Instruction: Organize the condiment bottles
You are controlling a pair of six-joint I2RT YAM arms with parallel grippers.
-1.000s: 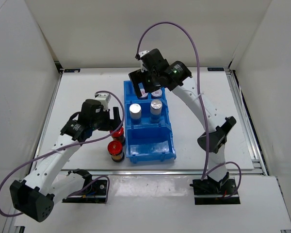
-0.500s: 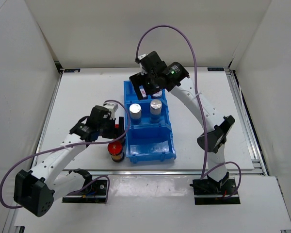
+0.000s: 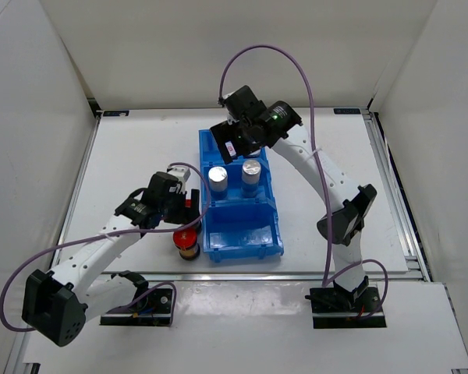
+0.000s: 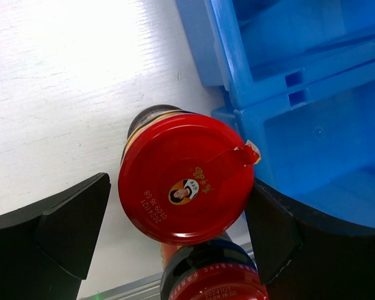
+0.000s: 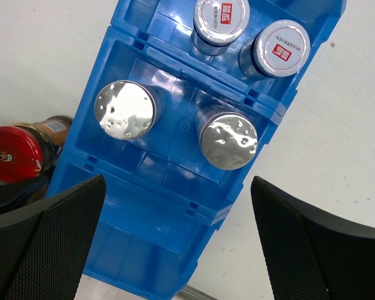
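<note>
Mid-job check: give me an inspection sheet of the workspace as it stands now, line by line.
Surface: white table; a blue bin stands on it with its near compartment empty.
Job's things: two white-capped bottles in the far compartment; two silver-capped bottles in the middle one; two red-capped bottles on the table left of the bin.
Clutter: nothing seen.
Grippers: left gripper open, fingers either side of one red cap; right gripper open above the bin, holding nothing.
Cables: purple cables loop off both arms, clear of the bottles.
Surroundings: white walls on three sides.
</note>
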